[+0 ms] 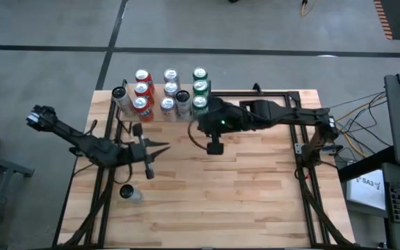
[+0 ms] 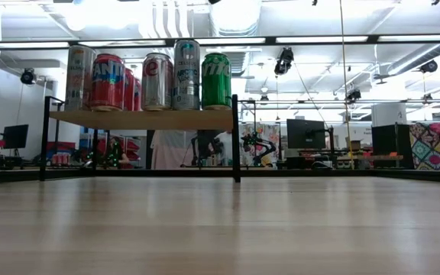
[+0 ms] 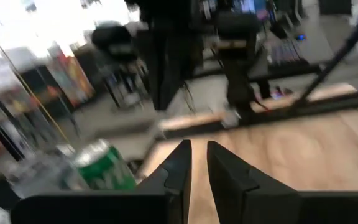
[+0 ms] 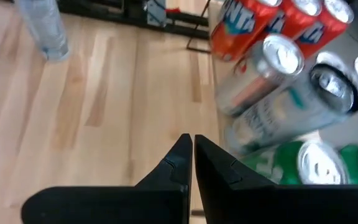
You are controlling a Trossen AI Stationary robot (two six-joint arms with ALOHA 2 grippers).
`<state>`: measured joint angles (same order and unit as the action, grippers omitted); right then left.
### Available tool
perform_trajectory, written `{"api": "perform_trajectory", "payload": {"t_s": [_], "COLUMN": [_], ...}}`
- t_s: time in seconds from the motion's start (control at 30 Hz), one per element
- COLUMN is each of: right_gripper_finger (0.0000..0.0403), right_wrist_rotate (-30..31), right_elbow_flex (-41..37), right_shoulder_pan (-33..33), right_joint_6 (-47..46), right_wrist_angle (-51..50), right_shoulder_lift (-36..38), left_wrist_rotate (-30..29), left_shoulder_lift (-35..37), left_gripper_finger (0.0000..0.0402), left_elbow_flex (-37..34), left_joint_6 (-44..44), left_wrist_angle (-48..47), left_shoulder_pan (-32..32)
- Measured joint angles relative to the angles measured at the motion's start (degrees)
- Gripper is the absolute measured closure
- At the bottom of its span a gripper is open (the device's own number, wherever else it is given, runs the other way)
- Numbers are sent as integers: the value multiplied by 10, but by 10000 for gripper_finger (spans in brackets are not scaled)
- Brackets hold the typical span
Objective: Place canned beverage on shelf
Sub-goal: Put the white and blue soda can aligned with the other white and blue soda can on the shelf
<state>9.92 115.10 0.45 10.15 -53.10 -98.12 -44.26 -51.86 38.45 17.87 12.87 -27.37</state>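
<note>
Cans (image 1: 169, 89) stand in rows on the shelf (image 2: 147, 118) at the table's (image 1: 242, 201) far left; a lone can (image 1: 129, 193) sits near the table's left edge, well apart.

My left arm reaches in from the tabletop's left edge, wrist roughly level, left gripper (image 1: 164, 146) over the left-centre boards. Its fingers (image 3: 178, 163) stand nearly together, a thin slit between them, nothing held as far as the blurred wrist view lets me judge. My right arm stretches from the right edge across the far half of the tabletop, wrist tipped down. My right gripper (image 4: 192, 144) sits by the far edge, fingertips pressed together, empty.
</note>
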Motion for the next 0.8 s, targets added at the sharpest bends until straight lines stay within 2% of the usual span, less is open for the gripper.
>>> {"api": "perform_trajectory", "payload": {"t_s": [0.13, 0.27, 0.33, 0.4, 0.5, 0.63, 0.7, 0.8], "right_gripper_finger": [394, 394, 394, 394, 394, 394, 394, 394], "right_wrist_rotate": [15, 22, 22, 24, 23, 22, 22, 22], "right_elbow_flex": [-69, -136, -162, -183, -206, -225, -231, -234], "right_shoulder_pan": [25, 48, 56, 63, 72, 80, 83, 87], "right_joint_6": [-17, -29, -31, -35, -43, -57, -61, -63], "right_wrist_angle": [23, 63, 84, 101, 113, 119, 117, 115], "right_shoulder_lift": [33, 71, 89, 101, 115, 129, 129, 128], "left_wrist_rotate": [0, 9, 40, 97, 210, 342, 365, 368], "left_shoulder_lift": [-34, -85, -116, -147, -193, -239, -255, -269], "left_gripper_finger": [366, 366, 366, 366, 366, 366, 366, 366], "left_elbow_flex": [81, 189, 243, 296, 364, 423, 439, 453], "left_joint_6": [-152, -338, -425, -489, -543, -572, -580, -601], "left_wrist_angle": [-181, -420, -539, -644, -786, -887, -915, -956], "left_shoulder_pan": [-9, -9, -9, -9, -9, -26, -43, -73]}}
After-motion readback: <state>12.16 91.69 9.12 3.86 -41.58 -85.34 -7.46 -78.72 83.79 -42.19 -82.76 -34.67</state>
